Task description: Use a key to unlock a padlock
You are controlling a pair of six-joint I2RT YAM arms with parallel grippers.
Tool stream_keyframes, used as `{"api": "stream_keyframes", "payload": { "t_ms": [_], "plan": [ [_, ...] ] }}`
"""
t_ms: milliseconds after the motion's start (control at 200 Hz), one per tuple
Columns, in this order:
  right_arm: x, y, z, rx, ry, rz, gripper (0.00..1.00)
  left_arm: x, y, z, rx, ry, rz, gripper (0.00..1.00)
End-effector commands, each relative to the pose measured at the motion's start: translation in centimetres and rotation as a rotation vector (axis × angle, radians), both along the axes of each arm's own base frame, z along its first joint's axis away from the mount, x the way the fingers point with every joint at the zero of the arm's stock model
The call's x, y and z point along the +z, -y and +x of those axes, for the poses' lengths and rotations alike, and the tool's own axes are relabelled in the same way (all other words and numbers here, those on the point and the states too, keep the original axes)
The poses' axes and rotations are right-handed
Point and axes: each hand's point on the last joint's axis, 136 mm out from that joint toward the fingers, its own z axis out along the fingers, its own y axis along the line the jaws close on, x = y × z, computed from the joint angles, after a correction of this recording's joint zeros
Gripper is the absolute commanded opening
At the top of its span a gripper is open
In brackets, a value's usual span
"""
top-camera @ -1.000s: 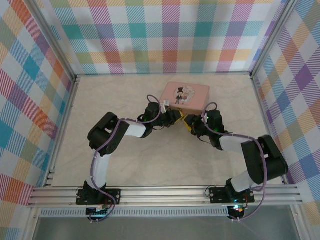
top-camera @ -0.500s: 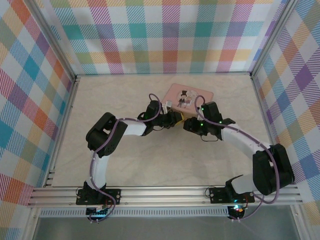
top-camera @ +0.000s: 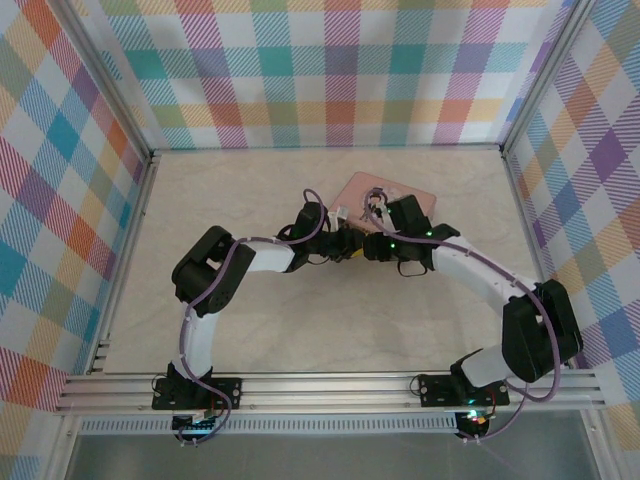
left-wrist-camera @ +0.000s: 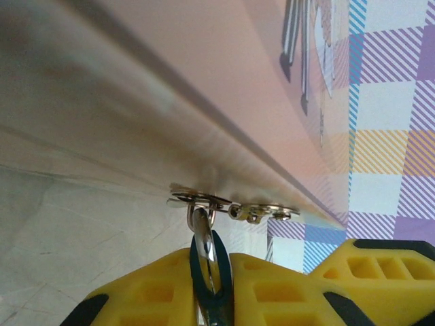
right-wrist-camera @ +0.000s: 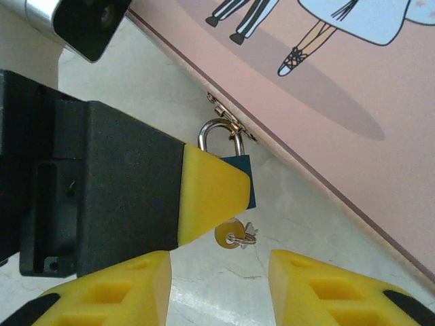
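Padlock [right-wrist-camera: 242, 180] is seen at centre of the right wrist view. It has a teal body, and its silvery shackle [right-wrist-camera: 203, 136] is hooked through the small metal hasp [right-wrist-camera: 228, 121] on the edge of the pink tin [right-wrist-camera: 353, 102]. The body is held just off the tin's side, over the pale counter [right-wrist-camera: 299, 217]; contact with the counter cannot be told.

Left claw [left-wrist-camera: 212, 280] is pressed together on the padlock. In the left wrist view the body is seen edge-on at bottom centre, pinched between the two yellow fingers, with the shackle running up to the hasp. In the right wrist view one of its yellow fingertips comes in from the left of the frame and is laid over the left part of the body.

Key [right-wrist-camera: 230, 236] is seen just under the padlock body: a small brassy round head with a thin silvery bit beside it. Whether it is seated in the keyhole cannot be told.

Right claw [right-wrist-camera: 221, 266] is spread, with nothing held between its fingers. The key sits just above the gap, apart from both tips, at lower centre of the frame.

In the top view both claws are brought close together mid-frame, just below the tin's lower left edge. The left arm comes in from the left, the right arm from the right. Cartoon figures are seen on the tin's lid.
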Motion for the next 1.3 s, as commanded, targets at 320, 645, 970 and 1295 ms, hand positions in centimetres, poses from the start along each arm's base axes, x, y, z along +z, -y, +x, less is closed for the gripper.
{"api": "stream_keyframes", "payload": {
  "t_ms": [320,645,970,1295],
  "plan": [
    [-2.2,-0.5,-0.8,0.081,-0.017,-0.138,0.42,6.0,1.3,-0.1,-0.06,0.099,-0.109,0.17],
    [-2.7,-0.2,0.6,0.054,0.025,-0.193,0.4,6.1,1.2,-0.3,-0.068,0.097,-0.112,0.17],
    [-2.8,-1.2,1.6,0.076,0.047,-0.208,0.36,6.1,1.2,-0.5,-0.075,0.093,-0.116,0.17],
    [-2.9,-1.6,2.0,0.09,0.051,-0.216,0.02,5.7,1.2,-0.8,-0.08,0.088,-0.114,0.17]
  ]
}}
